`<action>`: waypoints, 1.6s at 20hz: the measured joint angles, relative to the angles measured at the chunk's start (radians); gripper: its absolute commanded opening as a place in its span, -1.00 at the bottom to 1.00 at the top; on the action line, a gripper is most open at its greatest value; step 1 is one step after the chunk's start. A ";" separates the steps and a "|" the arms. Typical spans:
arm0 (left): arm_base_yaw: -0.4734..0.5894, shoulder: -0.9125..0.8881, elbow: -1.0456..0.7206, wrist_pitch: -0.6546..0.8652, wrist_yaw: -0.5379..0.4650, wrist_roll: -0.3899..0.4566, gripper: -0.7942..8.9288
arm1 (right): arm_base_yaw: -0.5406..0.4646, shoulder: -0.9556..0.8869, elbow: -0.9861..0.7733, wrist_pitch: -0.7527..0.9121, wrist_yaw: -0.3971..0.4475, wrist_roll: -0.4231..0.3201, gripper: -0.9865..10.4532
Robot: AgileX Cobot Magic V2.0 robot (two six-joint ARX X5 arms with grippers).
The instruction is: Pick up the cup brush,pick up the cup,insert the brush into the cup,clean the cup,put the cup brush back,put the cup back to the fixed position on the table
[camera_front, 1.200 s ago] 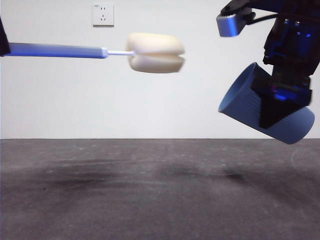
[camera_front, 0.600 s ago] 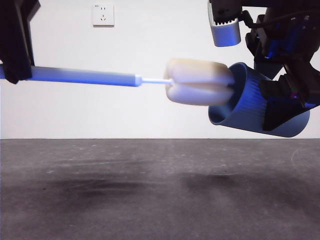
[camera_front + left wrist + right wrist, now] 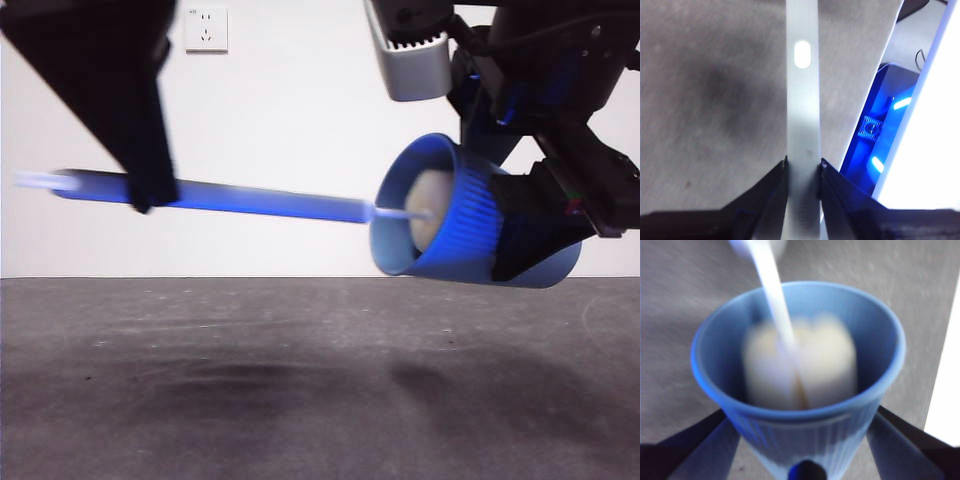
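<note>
The cup (image 3: 455, 225), blue and ribbed, hangs on its side above the table (image 3: 300, 380) at the right, mouth facing left. My right gripper (image 3: 545, 235) is shut on the cup's body. The cup brush (image 3: 250, 198) lies nearly level in the air, and its cream sponge head (image 3: 430, 205) sits inside the cup. My left gripper (image 3: 145, 185) is shut on the grey handle near its far end. In the left wrist view the handle (image 3: 802, 100) runs out from between my left gripper (image 3: 803, 172). The right wrist view shows the blurred sponge (image 3: 805, 365) deep in the cup (image 3: 880, 325), held by my right gripper (image 3: 800, 445).
A white wall with a socket (image 3: 206, 29) stands behind the table. The right arm's pale camera housing (image 3: 410, 60) hangs above the cup. A blue-lit device (image 3: 880, 140) sits beyond the table's edge in the left wrist view.
The brush has moved right and its sponge head has gone from the cup's mouth to inside it. The left gripper has come further into view; the cup's mouth has turned more toward the camera.
</note>
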State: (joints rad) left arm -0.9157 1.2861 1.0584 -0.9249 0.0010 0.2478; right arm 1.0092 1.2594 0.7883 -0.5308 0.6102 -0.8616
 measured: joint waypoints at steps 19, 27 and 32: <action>-0.036 -0.127 0.000 -0.192 -0.042 -0.124 -0.85 | 0.032 0.011 0.001 -0.037 0.046 0.039 -0.86; -0.037 0.037 0.000 0.059 0.029 -0.130 -0.85 | 0.031 0.011 0.001 -0.023 0.047 0.039 -0.86; -0.037 0.048 0.000 0.049 0.025 -0.137 -0.85 | 0.030 0.011 0.001 -0.022 0.047 0.039 -0.86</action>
State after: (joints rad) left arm -0.9531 1.3346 1.0584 -0.8757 0.0257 0.1108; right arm 1.0393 1.2709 0.7891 -0.5529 0.6571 -0.8227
